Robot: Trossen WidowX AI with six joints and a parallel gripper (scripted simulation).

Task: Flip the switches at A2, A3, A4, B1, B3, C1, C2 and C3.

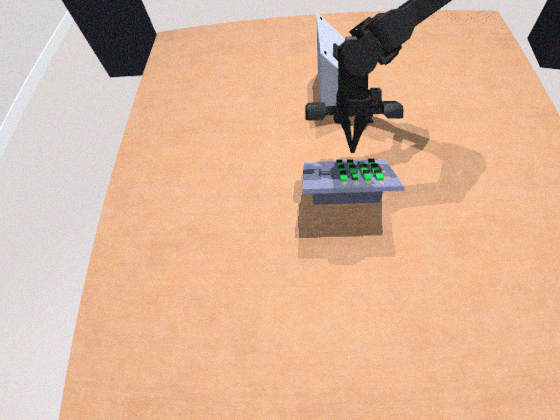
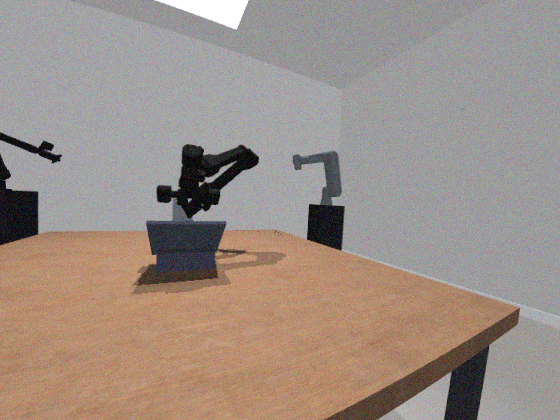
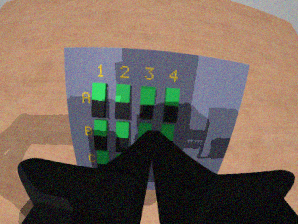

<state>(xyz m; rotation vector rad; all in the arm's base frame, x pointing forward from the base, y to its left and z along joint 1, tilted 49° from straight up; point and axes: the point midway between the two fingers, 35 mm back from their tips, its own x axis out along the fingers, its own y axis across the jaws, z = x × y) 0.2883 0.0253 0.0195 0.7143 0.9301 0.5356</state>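
The blue-grey panel (image 1: 315, 186) (image 2: 185, 237) (image 3: 220, 82) stands raised on the table. Its rocker switches each show a green half farther from the arm and a black half nearer. In the wrist view, switches A1 (image 3: 99, 100), A2 (image 3: 122, 101), A3 (image 3: 147, 102) and A4 (image 3: 172, 104) show whole. B1 (image 3: 100, 134) and B2 (image 3: 122, 134) show; B3 (image 3: 144, 128), B4 (image 3: 168, 131) and C1 (image 3: 102, 157) show partly. The fingers hide other row C switches there. Which ends are raised is too unclear to tell. My gripper (image 1: 353, 151) (image 2: 190, 215) (image 3: 152, 136) is shut and empty, above the panel's arm-side edge.
A pale upright plate (image 1: 327, 65) stands on the table (image 1: 210, 300) (image 2: 300, 340) behind the gripper. Other arms on dark pedestals (image 2: 325, 225) (image 2: 19, 215) stand beyond the table. Arm shadows cross the panel.
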